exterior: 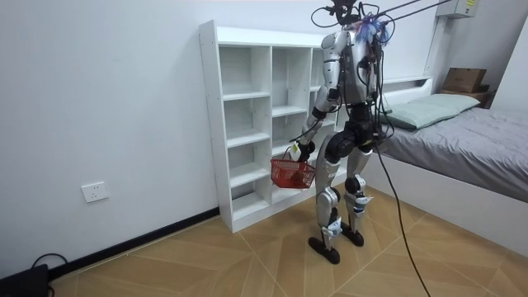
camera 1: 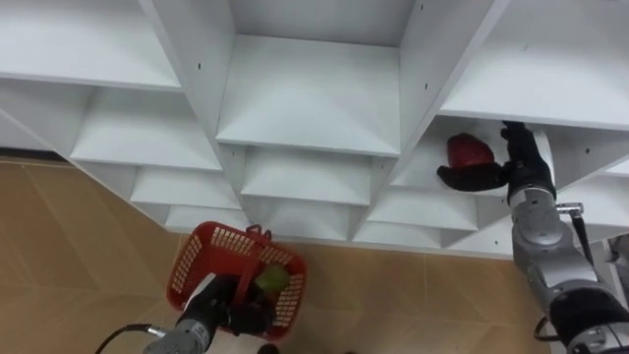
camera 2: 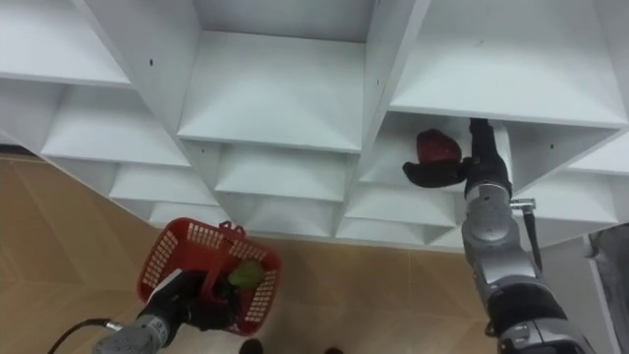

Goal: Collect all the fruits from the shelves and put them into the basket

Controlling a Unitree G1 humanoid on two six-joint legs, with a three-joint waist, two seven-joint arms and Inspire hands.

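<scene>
A dark red fruit lies in a right-hand compartment of the white closet shelves. My right hand is inside that compartment, its dark fingers stretched out fairly straight along the near side of the fruit and touching it. Lower left, my left hand is curled round the handle of a red mesh basket, which hangs in front of the lowest shelves. A green fruit rests in the basket. In the room view I stand upright, close to the shelves, with the basket at thigh height.
The other shelf compartments in view hold nothing. Wooden floor runs below the shelf unit. A bed stands just behind me at the room view's right, and a white wall is at its left.
</scene>
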